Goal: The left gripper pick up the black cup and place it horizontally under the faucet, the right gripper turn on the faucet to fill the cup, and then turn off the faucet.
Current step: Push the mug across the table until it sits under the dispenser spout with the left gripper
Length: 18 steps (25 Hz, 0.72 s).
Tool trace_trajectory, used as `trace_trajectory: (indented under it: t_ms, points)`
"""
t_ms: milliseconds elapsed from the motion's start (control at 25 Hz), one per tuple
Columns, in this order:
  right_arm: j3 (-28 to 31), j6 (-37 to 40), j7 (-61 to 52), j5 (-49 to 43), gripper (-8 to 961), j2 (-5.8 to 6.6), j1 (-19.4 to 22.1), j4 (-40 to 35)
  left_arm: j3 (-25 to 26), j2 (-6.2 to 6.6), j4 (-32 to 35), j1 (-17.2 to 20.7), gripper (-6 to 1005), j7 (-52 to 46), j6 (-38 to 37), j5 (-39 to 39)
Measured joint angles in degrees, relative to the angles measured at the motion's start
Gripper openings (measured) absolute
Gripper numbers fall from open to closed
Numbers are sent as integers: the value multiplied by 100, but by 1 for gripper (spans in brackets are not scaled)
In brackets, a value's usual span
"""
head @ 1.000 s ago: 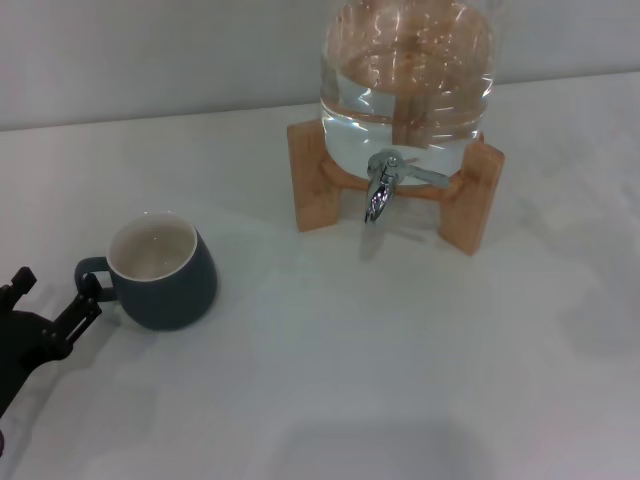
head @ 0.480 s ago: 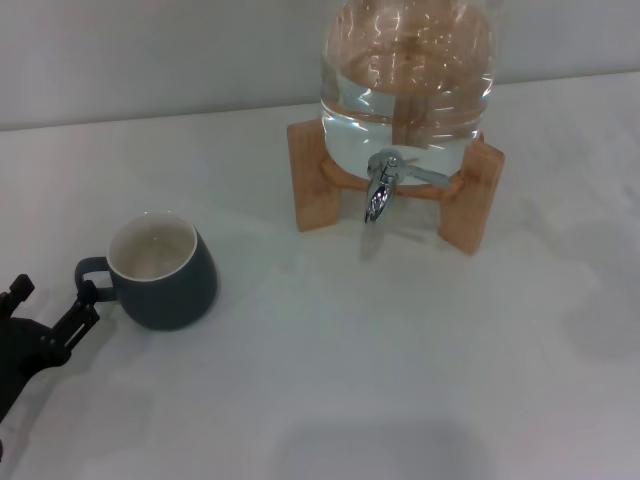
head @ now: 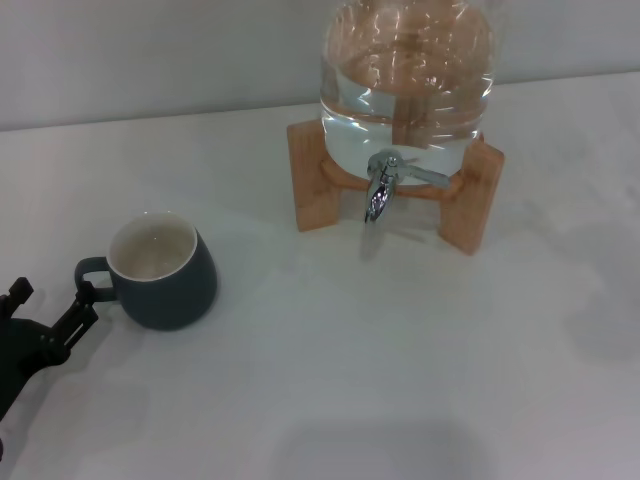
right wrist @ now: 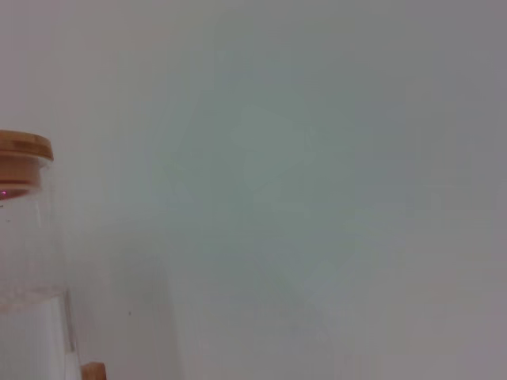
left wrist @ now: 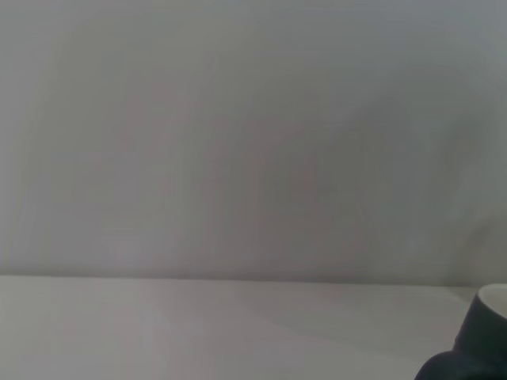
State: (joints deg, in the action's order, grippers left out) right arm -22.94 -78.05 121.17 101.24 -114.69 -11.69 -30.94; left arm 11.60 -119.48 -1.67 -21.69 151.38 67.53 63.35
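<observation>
- Left gripper (head: pixel 48 308): low at the desk's near-left corner in the head view, fingers spread, holding nothing. One fingertip (head: pixel 85 306) sits just beside the cup handle; whether it touches cannot be told.
- Cup (head: pixel 163 273): upright on the desk (head: pixel 400 370), left of centre, mouth up, cream inside visible and dry-looking. Its handle (head: pixel 90 272) points toward the left gripper. In the left wrist view only a dark edge of the cup (left wrist: pixel 475 348) shows at the frame corner.
- Faucet (head: pixel 381 188): chrome, on the front of the jar, spout pointing down, well apart from the cup. No stream shows below the spout.
- Jar (head: pixel 407 75): clear, holding water, seated on a wooden stand (head: pixel 310 180) at the back of the desk, right of the cup. The right wrist view shows the jar's side with a wooden lid (right wrist: pixel 22 150).
- Right gripper: not in view in any picture; it is open, well above the desk.
</observation>
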Motion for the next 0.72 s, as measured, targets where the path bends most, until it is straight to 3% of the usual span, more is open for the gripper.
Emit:
trace_trajectory:
  t_ms: [720]
  points:
    - [0, -27, 4, 0, 854, 16, 27, 0, 14, 3, -17, -19, 859, -12, 17, 11]
